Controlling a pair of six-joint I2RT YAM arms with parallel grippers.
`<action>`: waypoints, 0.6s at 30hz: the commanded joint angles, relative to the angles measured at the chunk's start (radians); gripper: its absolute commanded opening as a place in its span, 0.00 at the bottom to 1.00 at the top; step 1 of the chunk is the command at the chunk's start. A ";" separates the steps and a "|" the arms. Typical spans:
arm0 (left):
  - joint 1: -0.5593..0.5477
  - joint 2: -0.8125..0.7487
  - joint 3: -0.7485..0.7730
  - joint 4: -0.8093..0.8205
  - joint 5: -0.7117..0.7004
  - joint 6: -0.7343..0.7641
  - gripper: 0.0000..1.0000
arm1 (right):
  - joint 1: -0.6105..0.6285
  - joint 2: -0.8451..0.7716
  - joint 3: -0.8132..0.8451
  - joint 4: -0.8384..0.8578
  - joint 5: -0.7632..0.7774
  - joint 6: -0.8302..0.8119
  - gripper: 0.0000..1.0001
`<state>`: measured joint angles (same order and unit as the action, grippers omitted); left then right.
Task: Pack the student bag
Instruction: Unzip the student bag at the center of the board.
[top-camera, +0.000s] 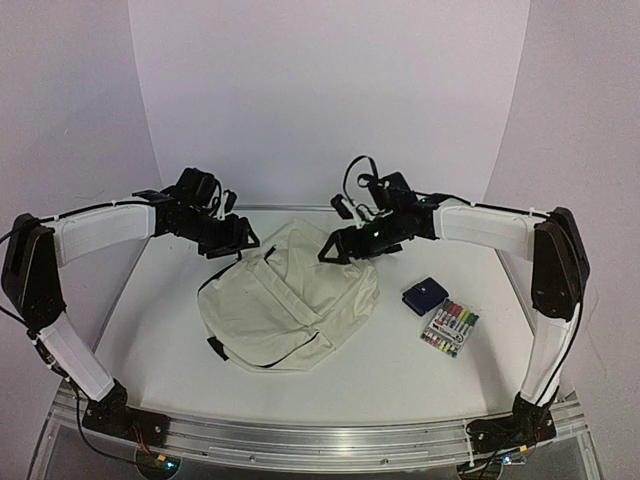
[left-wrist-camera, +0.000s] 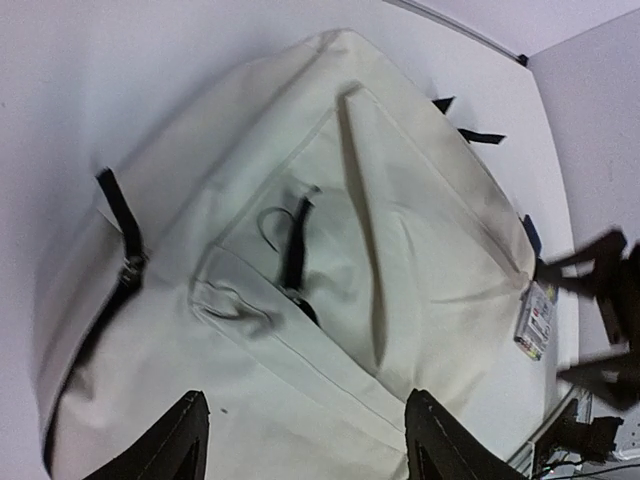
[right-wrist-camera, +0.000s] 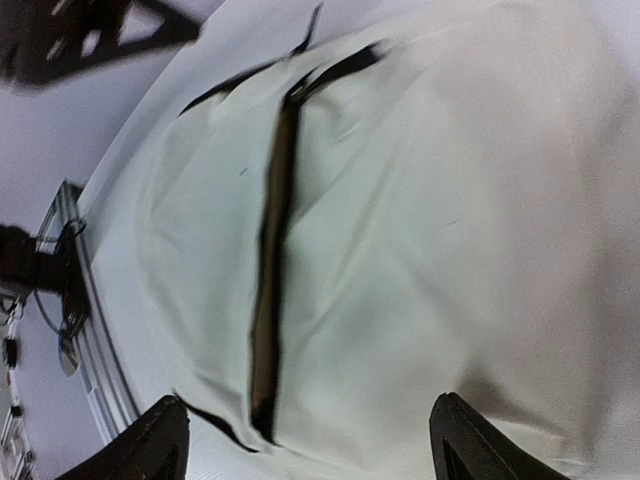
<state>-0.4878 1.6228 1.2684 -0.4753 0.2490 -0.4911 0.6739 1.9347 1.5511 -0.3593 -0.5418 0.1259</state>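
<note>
Mid-bench (top-camera: 400, 380), cream student bag (top-camera: 285, 305) lying flat, front pocket up, largest item in view. Black zipper trim across the front, black strap ends poking out at the far edge.

Over the bag's far-left corner, left hand (top-camera: 238, 240), fingers (left-wrist-camera: 185, 440) spread wide and pinching nothing. Beneath it in the left wrist view: cream cloth, pocket flap, a black zipper pull with a thin loop.

Over the bag's far-right edge, right hand (top-camera: 335, 248), fingers (right-wrist-camera: 160, 445) likewise spread, gripping nothing. Beneath it in the right wrist view: a dark zipper seam running along the fabric.

Cannot tell whether either hand touches the cloth.

Right of the bag and apart from it, navy pouch (top-camera: 424, 296) on the bench. Just beside the pouch on its near side, pack of coloured markers (top-camera: 450, 328), set at a tilt
</note>
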 joint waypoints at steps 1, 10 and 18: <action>-0.099 -0.040 -0.102 0.048 -0.024 -0.076 0.68 | -0.037 0.030 0.101 -0.035 0.195 -0.062 0.85; -0.146 -0.025 -0.214 0.119 -0.038 -0.134 0.65 | -0.041 0.157 0.094 -0.071 0.183 -0.055 0.68; -0.148 0.027 -0.162 0.062 -0.100 -0.094 0.58 | -0.040 0.058 -0.132 -0.070 0.079 0.013 0.40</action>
<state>-0.6357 1.6275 1.0513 -0.4113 0.1903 -0.6028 0.6242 2.0496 1.5331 -0.3257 -0.3988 0.1014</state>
